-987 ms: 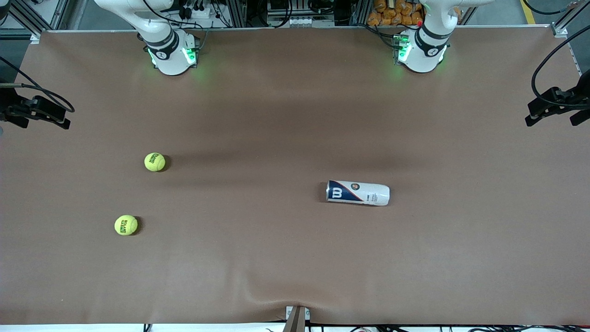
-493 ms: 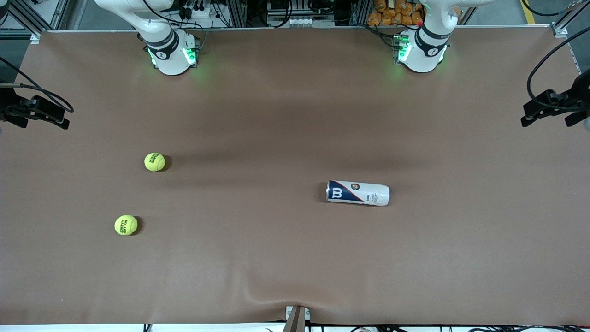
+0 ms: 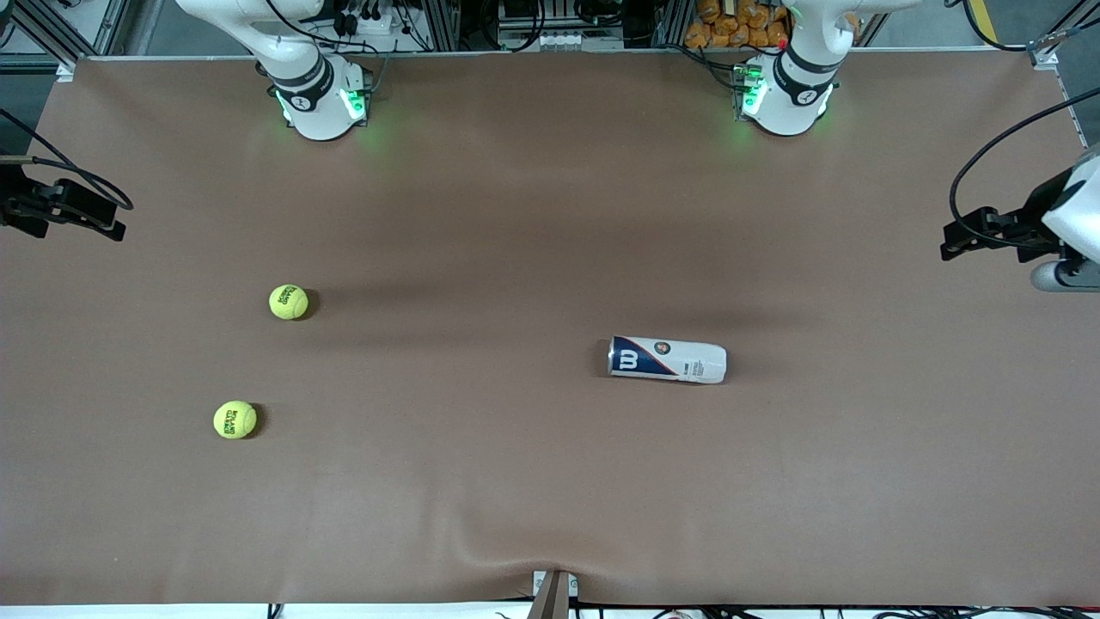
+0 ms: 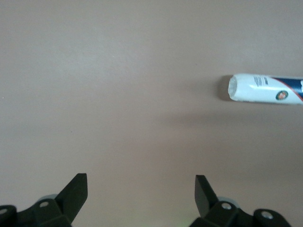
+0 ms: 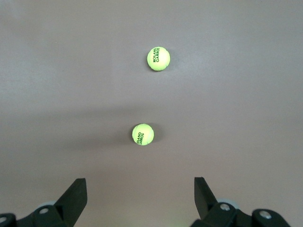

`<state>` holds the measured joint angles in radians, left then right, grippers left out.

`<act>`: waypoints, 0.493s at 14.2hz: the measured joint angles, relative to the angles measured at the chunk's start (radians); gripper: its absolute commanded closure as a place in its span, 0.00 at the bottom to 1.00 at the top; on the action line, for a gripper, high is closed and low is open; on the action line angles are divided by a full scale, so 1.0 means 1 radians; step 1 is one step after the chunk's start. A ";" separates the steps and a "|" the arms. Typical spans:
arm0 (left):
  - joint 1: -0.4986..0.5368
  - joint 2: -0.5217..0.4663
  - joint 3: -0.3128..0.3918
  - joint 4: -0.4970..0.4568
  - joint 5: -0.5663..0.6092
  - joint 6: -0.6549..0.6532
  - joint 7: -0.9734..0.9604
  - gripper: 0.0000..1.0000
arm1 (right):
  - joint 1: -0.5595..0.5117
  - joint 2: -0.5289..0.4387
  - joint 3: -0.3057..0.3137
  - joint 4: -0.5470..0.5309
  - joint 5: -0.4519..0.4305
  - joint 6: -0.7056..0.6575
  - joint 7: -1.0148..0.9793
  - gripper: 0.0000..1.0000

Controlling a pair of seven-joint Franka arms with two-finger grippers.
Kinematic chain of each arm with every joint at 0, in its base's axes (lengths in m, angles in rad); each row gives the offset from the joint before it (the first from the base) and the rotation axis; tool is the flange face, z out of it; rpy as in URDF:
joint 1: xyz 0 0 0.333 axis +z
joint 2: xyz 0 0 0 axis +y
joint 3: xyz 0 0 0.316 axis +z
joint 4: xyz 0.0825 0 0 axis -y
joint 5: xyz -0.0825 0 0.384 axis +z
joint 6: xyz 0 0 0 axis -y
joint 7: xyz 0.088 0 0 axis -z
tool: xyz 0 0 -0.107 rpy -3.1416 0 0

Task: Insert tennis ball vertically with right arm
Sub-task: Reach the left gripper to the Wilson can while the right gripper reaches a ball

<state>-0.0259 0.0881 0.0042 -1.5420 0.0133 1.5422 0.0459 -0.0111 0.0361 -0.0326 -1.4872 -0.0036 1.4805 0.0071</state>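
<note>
Two yellow-green tennis balls lie on the brown table toward the right arm's end, one point(image 3: 289, 302) farther from the front camera than the other point(image 3: 235, 419). Both show in the right wrist view, one point(image 5: 142, 134) and the other point(image 5: 158, 58). A white and navy ball can point(image 3: 668, 359) lies on its side toward the left arm's end and also shows in the left wrist view point(image 4: 267, 89). My right gripper point(image 5: 139, 189) is open and empty, high over the table. My left gripper point(image 4: 141, 187) is open and empty, high over bare table, apart from the can.
The right arm's base point(image 3: 318, 94) and the left arm's base point(image 3: 786, 90) stand along the table's top edge. The right hand point(image 3: 64, 211) and the left hand point(image 3: 1014, 228) show at the two ends of the table. A small bracket point(image 3: 554, 593) sits at the front edge.
The left hand has come inward over its end of the table, toward the can, and its white wrist now shows. The right hand has barely shifted. The balls and the can have not moved.
</note>
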 measured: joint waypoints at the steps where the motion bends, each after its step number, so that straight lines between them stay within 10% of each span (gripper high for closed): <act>1: -0.006 0.004 -0.016 0.000 0.000 -0.011 0.004 0.00 | 0.000 0.000 0.000 0.000 0.000 0.000 0.000 0.00; 7: -0.072 0.084 -0.119 0.014 -0.001 0.006 0.081 0.00 | 0.000 0.002 0.001 -0.003 0.000 -0.003 0.000 0.00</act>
<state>-0.0979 0.1716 -0.1151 -1.5281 0.0121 1.5483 0.1265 -0.0110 0.0384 -0.0321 -1.4901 -0.0035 1.4779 0.0070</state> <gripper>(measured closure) 0.000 0.000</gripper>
